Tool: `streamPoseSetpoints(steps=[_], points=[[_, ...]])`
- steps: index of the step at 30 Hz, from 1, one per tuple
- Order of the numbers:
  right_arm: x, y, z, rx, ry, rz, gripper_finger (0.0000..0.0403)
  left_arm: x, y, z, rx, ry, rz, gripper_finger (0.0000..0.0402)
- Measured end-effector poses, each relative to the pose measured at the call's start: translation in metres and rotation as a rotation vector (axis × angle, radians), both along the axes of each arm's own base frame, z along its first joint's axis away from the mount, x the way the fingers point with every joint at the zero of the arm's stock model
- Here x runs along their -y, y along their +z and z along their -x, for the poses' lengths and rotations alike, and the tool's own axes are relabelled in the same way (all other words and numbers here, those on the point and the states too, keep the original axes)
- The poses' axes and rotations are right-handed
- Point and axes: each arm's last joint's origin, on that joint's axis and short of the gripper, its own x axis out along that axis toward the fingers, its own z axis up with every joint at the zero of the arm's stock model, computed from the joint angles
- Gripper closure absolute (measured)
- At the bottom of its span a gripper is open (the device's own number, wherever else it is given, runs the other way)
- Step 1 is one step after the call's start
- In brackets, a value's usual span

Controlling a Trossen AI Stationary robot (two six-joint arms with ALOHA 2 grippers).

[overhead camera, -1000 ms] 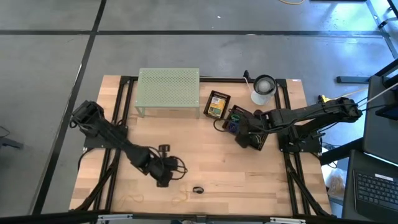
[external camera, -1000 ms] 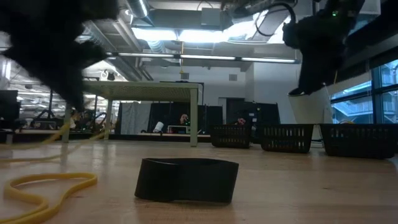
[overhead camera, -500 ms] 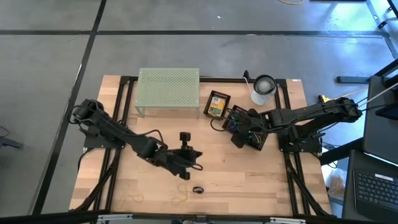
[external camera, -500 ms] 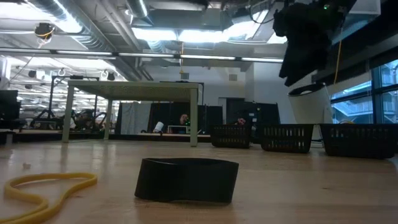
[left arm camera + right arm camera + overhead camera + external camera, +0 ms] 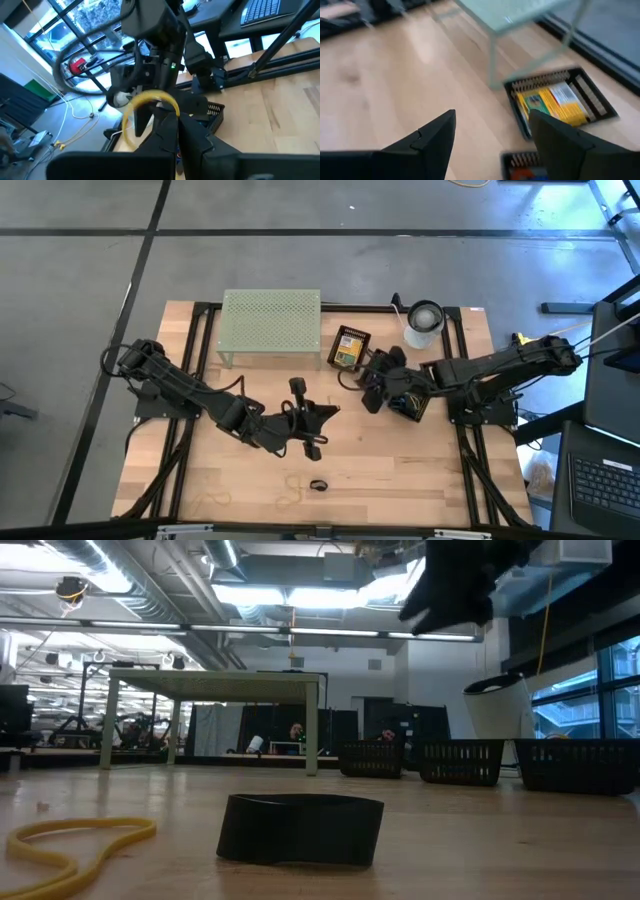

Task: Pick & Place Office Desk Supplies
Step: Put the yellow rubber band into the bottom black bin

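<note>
Looping, seemingly, yellow rubber band (image 5: 150, 102) pinched in left claw (image 5: 172, 117)

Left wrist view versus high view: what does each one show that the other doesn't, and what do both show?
Only the left wrist view shows the yellow rubber band pinched in the left gripper, jaws shut. Only the high view shows the pale green rack, the white cup, the crayon box in its black tray, and a black band and another yellow band near the front edge. Both show the right arm and the wooden table.

Bright overhead ceiling lights; right wrist view motion-blurred; soft shadows.
</note>
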Motion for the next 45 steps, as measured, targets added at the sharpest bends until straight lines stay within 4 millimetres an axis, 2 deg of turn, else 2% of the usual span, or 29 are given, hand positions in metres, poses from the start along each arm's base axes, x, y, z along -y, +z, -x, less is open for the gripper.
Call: streamPoseSetpoints(steps=[8, 16, 24, 32, 37, 41, 45], points=[[-0.015, 0.011, -0.009, 0.067, 0.345, 0.040, 0.0163, 0.000, -0.001, 0.000, -0.001, 0.007, 0.017, 0.0399], [-0.025, 0.028, -0.018, 0.264, 0.642, -0.021, 0.0165, -0.001, -0.001, 0.000, -0.001, 0.006, 0.018, 0.0399], [-0.029, 0.029, -0.030, 0.370, 0.684, -0.020, 0.0165, -0.009, 0.001, -0.005, 0.010, -0.021, 0.044, 0.0399], [-0.035, 0.016, -0.042, 0.355, 0.761, -0.058, 0.0166, -0.027, 0.001, -0.012, 0.016, 0.032, 0.045, 0.0399], [-0.035, 0.012, -0.044, 0.340, 0.759, -0.059, 0.0168, -0.029, -0.001, -0.013, 0.006, 0.036, 0.042, 0.0400], [-0.035, 0.013, -0.044, 0.349, 0.746, -0.085, 0.0194, -0.028, -0.001, -0.012, 0.000, 0.035, 0.039, 0.0398], [-0.035, 0.013, -0.044, 0.358, 0.730, -0.113, 0.0251, -0.028, -0.002, -0.012, -0.008, 0.033, 0.036, 0.0397]])
